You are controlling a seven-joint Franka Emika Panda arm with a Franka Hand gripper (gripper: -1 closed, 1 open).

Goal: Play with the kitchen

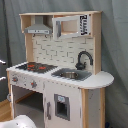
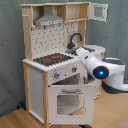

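At three o'clock in the second exterior view, the arm (image 2: 97, 67) reaches over the kitchen (image 2: 55, 75) counter; its gripper is open, not clenched.

Kitchen (image 1: 60, 95) of matt white panels and pale wood

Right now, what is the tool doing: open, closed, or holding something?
Tool: open. In the second exterior view the arm reaches over the kitchen counter, and its tip is hidden.
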